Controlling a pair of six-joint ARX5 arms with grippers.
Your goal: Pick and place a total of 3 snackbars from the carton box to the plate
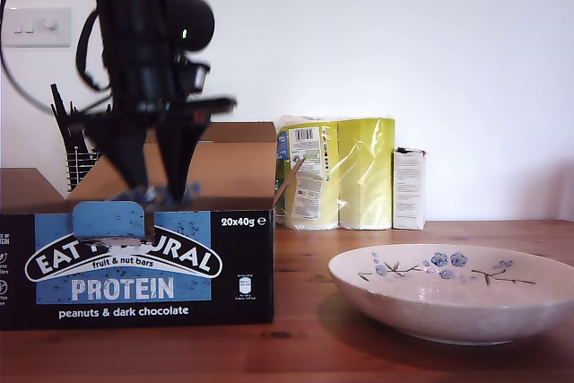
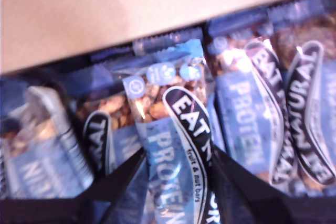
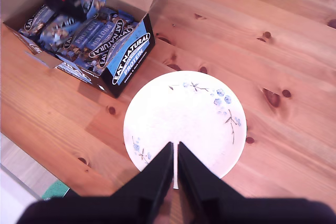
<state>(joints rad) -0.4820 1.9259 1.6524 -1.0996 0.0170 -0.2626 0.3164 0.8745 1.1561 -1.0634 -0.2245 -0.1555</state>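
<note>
The carton box (image 1: 242, 257) stands open at the exterior view's left, and the second wrist view shows the box (image 3: 128, 59) packed with several snackbars (image 3: 89, 32). My first gripper (image 2: 178, 182) reaches down into it, its black fingers pressed against both sides of one blue snackbar (image 2: 173, 129) that lies above the others (image 2: 247, 114). In the exterior view that gripper (image 1: 161, 187) is blurred at the box's rim. The flowered plate (image 1: 448, 311) sits bare at the exterior view's right. My second gripper (image 3: 175, 166) hangs high over the plate (image 3: 184, 119), shut with nothing in it.
A yellow pack of paper rolls (image 1: 341, 172) and a small white carton (image 1: 409, 188) stand against the back wall. A black wire holder (image 1: 76, 163) stands behind the box. The wooden table (image 1: 359, 230) runs between box and plate.
</note>
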